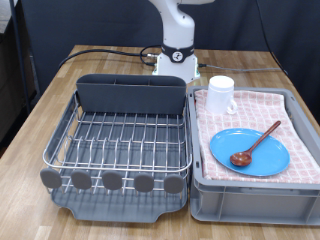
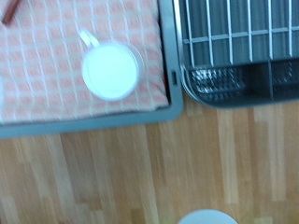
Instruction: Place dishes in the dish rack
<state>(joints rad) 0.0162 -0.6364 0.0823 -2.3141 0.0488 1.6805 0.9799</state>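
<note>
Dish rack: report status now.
Jaws not in view. Dish rack holds no dishes. Mug, plate, spoon all in the cloth-lined bin.

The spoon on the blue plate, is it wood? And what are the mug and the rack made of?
The spoon looks wooden: glossy reddish-brown. The plate could be plastic or glazed ceramic; its light-blue surface is smooth. The mug is plain white, probably ceramic or plastic. The rack looks like silvery metal wire on a dark grey plastic tray. No gripper shows.

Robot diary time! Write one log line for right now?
gripper: not in view | mug: on cloth in bin | spoon: on plate | dish rack: no dishes
</note>
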